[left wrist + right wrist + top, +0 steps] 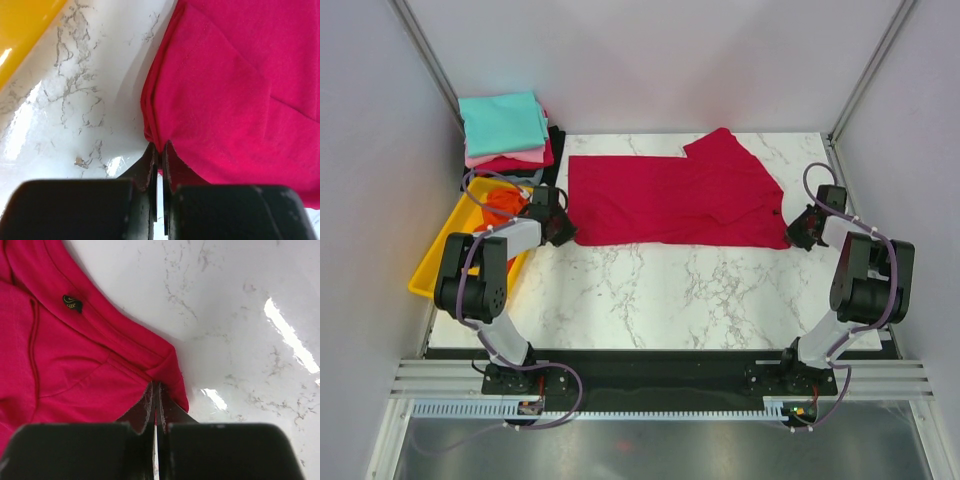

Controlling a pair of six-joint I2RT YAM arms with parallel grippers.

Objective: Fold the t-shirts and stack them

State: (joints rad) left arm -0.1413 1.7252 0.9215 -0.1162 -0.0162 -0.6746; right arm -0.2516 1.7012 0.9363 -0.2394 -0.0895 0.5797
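Both the left pincer (pixel 160 148) and right pincer (pixel 155 387) clamp near corners of the crimson t-shirt (pixel 670 200); such thin bites could slip on lifting.

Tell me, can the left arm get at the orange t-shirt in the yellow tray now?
Probably not yet. The orange t-shirt lies close beside the left gripper with only the tray's side wall between, but that gripper is shut on the crimson t-shirt at its corner and must release first.
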